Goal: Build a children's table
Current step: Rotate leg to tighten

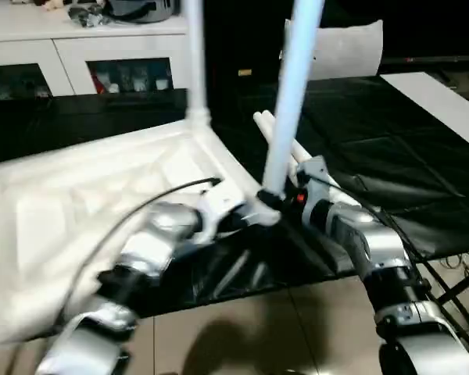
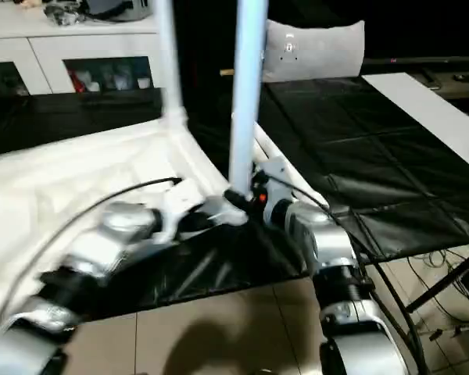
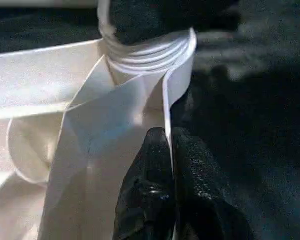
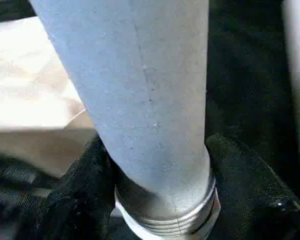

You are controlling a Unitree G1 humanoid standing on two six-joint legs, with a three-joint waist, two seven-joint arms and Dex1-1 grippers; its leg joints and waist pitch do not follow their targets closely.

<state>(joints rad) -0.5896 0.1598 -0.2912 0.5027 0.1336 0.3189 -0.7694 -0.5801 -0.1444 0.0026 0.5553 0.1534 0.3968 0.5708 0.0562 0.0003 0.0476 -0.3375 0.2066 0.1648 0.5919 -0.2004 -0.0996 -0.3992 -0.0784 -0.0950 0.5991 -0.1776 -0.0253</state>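
Observation:
The children's table top [image 1: 78,195] lies upside down on the black work table, ribbed side up. One white leg [image 1: 194,62] stands in its far corner socket. A second leg [image 1: 291,94] stands upright at the near corner, its threaded base [image 4: 165,216] at the socket [image 3: 150,55]. My right gripper [image 1: 272,201] is shut on this leg just above the thread, one finger [image 4: 85,190] on each side. My left gripper [image 3: 170,147] is shut on the top's thin rim wall beside that socket. Two loose legs [image 1: 275,129] lie on the black cover behind.
A white cabinet [image 1: 86,55] runs along the back left. A pale cushion [image 1: 344,47] stands at the back, and a white board [image 1: 445,101] lies at the far right. The work table's front edge [image 1: 242,293] drops to beige floor; cables [image 1: 453,269] hang at the right.

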